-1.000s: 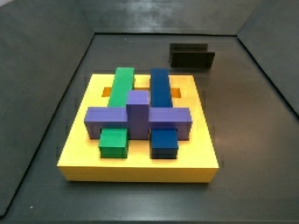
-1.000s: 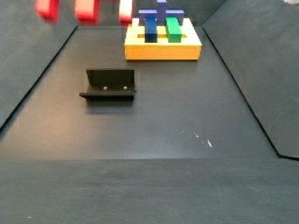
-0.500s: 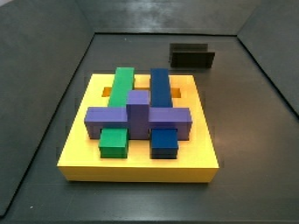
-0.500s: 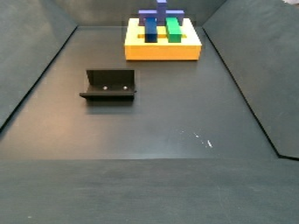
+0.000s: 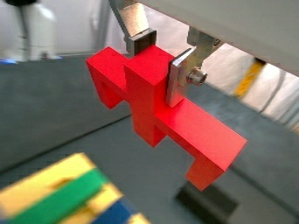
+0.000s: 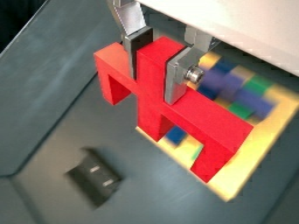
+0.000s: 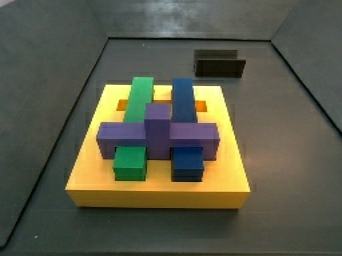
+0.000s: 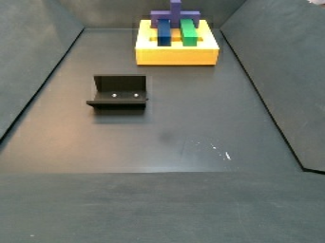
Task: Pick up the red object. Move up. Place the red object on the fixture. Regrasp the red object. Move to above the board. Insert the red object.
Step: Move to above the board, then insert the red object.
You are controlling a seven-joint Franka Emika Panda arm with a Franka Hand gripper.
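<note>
Where the two silver fingers [image 5: 181, 74] show in both wrist views, they are clamped against the central stem of the red object [image 5: 158, 109], so the gripper [image 6: 160, 59] has it pinched and lifted clear of the floor. Its crossbar and two short legs hang below the pads. Beneath it in a wrist view lies the board [image 6: 271, 131], yellow, with green, blue and purple blocks [image 6: 228, 86] set in it. The fixture [image 6: 96, 176] stands apart on the dark floor [image 6: 47, 114]. In both side views the board [image 7: 160, 185] and the fixture [image 8: 118, 93] appear well apart, and the gripper is out of sight.
</note>
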